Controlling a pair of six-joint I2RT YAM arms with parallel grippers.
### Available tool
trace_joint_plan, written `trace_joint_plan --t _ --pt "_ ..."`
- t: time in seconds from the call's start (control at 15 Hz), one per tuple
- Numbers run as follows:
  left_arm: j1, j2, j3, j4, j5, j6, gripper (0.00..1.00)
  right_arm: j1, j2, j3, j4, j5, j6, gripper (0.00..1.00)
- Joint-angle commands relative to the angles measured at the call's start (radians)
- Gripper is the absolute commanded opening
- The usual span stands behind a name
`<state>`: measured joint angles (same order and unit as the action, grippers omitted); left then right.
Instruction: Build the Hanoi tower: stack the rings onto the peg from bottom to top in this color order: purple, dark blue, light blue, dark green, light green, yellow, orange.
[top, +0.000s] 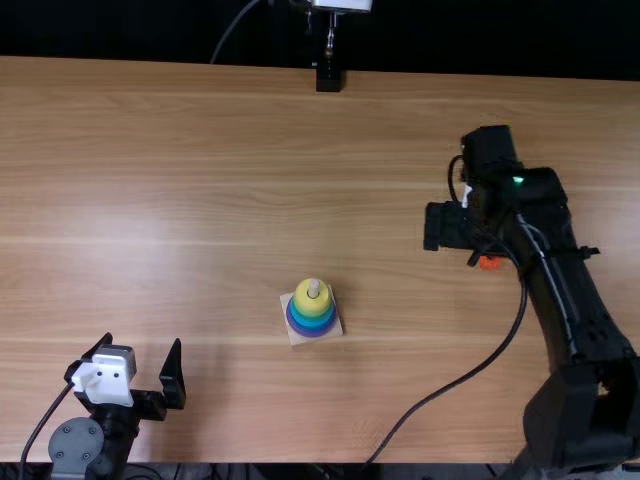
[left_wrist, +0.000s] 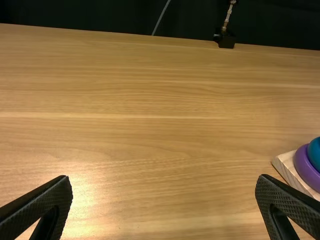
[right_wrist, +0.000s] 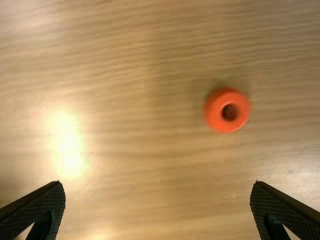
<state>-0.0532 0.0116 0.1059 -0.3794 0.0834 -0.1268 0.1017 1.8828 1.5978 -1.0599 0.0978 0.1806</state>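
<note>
The left gripper (top: 142, 346) is held at the near left, its fingers spread apart and pointed toward the far side; nothing is pinched between them. Right of it and a little farther in, near the middle, the wooden base (top: 298, 337) is seen lying flat, its edges turned slightly off the table's edges. On it the peg (top: 313, 289) is set upright, its long axis vertical, its tip left bare above the yellow ring (top: 305, 299). Blue bands are seen below that, with the purple ring (top: 308, 334) at the bottom. Farther in, well to the right, the orange ring (right_wrist: 216, 111) is laid flat on the table, its hole opened upward. Just beside it in the top view, the right gripper (top: 456, 228) is held with fingers spread, nothing being gripped.
</note>
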Motion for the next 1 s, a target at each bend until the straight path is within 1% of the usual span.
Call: trace_joint_plan --t 0.0,0.07,0.13,0.2,0.27,0.33,0.4,0.47,0.53,0.6,0.73,0.8,0.87,0.93 --pt "-0.004 -0.012 -0.106 -0.077 0.011 0.015 1.00 -0.033 -0.071 -0.050 0.056 0.002 -0.004 1.00" --pt "-0.004 -0.012 -0.106 -0.077 0.011 0.015 1.00 -0.053 -0.071 -0.085 0.120 -0.006 -0.006 1.00" --pt "-0.004 -0.012 -0.106 -0.077 0.011 0.015 1.00 -0.077 -0.071 -0.122 0.177 -0.021 -0.006 1.00" --pt "-0.004 -0.012 -0.106 -0.077 0.011 0.015 1.00 -0.103 -0.070 -0.153 0.219 -0.033 -0.015 1.00" --pt "-0.004 -0.012 -0.106 -0.077 0.011 0.015 1.00 -0.129 -0.070 -0.176 0.247 -0.048 -0.039 1.00" --pt "-0.004 -0.012 -0.106 -0.077 0.011 0.015 1.00 -0.148 -0.068 -0.190 0.254 -0.074 -0.072 1.00" --pt "-0.004 -0.012 -0.106 -0.077 0.011 0.015 1.00 -0.169 -0.067 -0.194 0.258 -0.113 -0.094 1.00" --pt "-0.004 -0.012 -0.106 -0.077 0.011 0.015 1.00 -0.194 -0.063 -0.196 0.262 -0.146 -0.101 1.00" --pt "-0.004 -0.012 -0.106 -0.077 0.011 0.015 1.00 -0.220 -0.053 -0.196 0.262 -0.170 -0.109 1.00" --pt "-0.004 -0.012 -0.106 -0.077 0.011 0.015 1.00 -0.229 -0.024 -0.196 0.265 -0.173 -0.124 1.00" --pt "-0.004 -0.012 -0.106 -0.077 0.011 0.015 1.00 -0.229 0.029 -0.193 0.273 -0.166 -0.192 1.00" --pt "-0.004 -0.012 -0.106 -0.077 0.011 0.015 1.00 -0.231 0.061 -0.185 0.273 -0.166 -0.223 1.00" --pt "-0.004 -0.012 -0.106 -0.077 0.011 0.015 1.00 -0.231 0.090 -0.182 0.273 -0.162 -0.230 1.00" --pt "-0.004 -0.012 -0.106 -0.077 0.011 0.015 1.00 -0.231 0.104 -0.179 0.273 -0.155 -0.230 1.00"
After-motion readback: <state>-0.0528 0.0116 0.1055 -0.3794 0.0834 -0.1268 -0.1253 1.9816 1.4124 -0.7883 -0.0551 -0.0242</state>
